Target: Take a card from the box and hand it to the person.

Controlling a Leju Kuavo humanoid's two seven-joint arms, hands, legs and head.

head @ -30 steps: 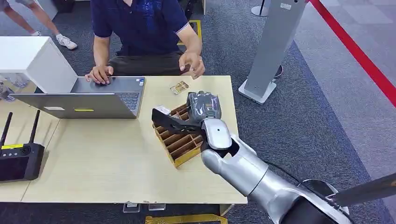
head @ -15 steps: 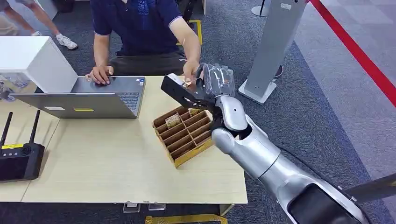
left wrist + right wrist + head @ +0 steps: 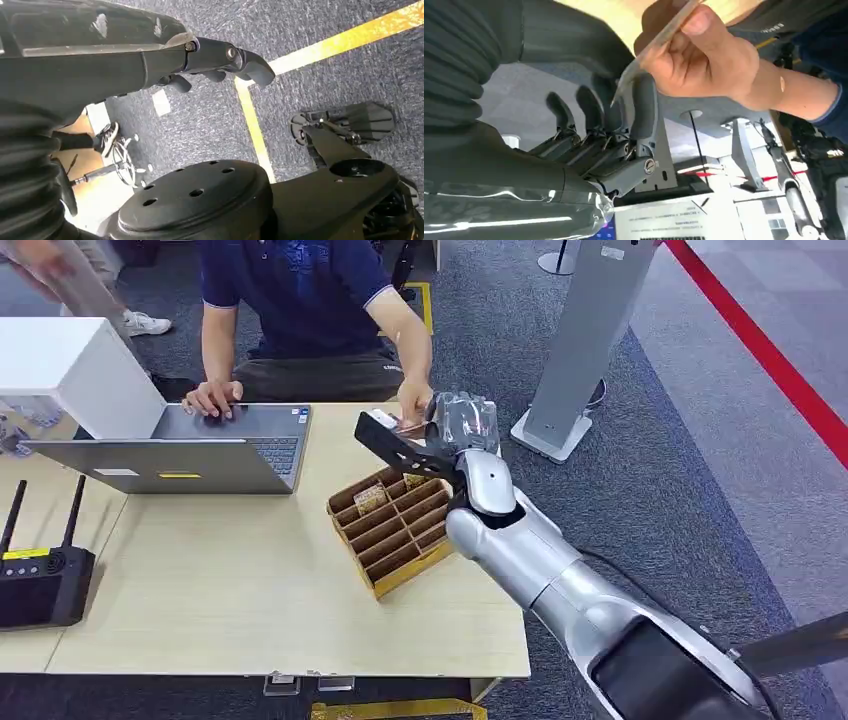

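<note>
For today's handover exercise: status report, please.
Right hand and person's hand both grip card. Left hand holds nothing. Nothing in the way.

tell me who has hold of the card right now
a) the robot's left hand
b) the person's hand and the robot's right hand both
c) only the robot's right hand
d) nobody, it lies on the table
b: in the right wrist view the person's hand pinches one end of the card while its other end sits between the fingers of the robot's right hand.
</note>
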